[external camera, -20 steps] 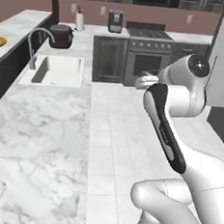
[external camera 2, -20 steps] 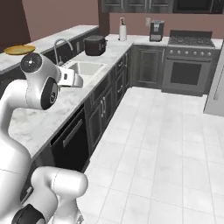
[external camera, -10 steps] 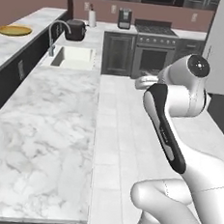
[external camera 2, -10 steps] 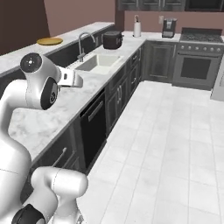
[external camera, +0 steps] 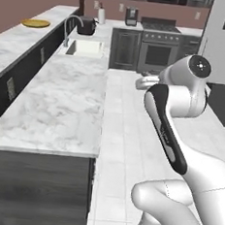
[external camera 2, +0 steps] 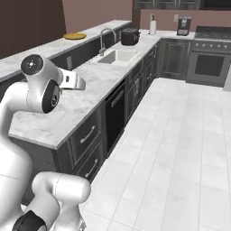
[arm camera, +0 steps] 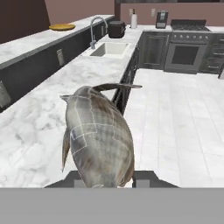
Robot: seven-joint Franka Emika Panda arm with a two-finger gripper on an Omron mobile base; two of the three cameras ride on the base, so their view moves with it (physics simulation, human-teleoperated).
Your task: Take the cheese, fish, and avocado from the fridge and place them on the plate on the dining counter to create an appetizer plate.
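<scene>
dining counter [external camera: 24, 40] runs along far left, raised behind the worktop [external camera: 61, 104] with the sink [external camera: 86, 47]. plate [arm camera: 62, 27] sits on its far end, well apart from the arm. fish [arm camera: 98, 135] fills hand view, clamped between the fingers of gripper [arm camera: 107, 177], tail pointing away, above worktop edge.
</scene>
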